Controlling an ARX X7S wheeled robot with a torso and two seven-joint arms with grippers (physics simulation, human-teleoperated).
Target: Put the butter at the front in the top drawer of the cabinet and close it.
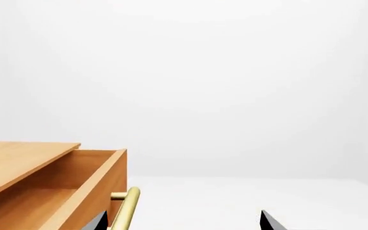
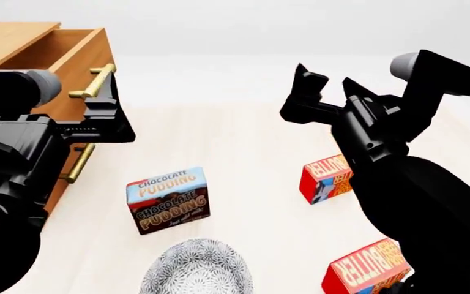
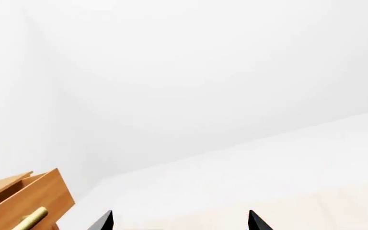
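The cabinet point(image 2: 10, 37) stands at the far left with its top drawer point(image 2: 71, 52) pulled out. Its inside point(image 1: 50, 191) shows nothing in the part I can see. My left gripper point(image 1: 182, 223) is open just in front of the drawer's brass handle point(image 1: 126, 208), which lies beside one fingertip point(image 1: 97, 221). Two butter cartons lie on the table at the right: one nearest me point(image 2: 364, 269), partly hidden by my right arm, the other farther back point(image 2: 327, 177). My right gripper point(image 2: 327, 78) hangs open and empty above the table, well above both cartons.
A chocolate pudding box point(image 2: 167, 199) stands mid-table. A grey patterned bowl point(image 2: 196, 269) sits at the near edge of the view. The lower drawer's handle point(image 2: 78, 162) shows behind my left arm. The open drawer's corner point(image 3: 24, 201) shows in the right wrist view.
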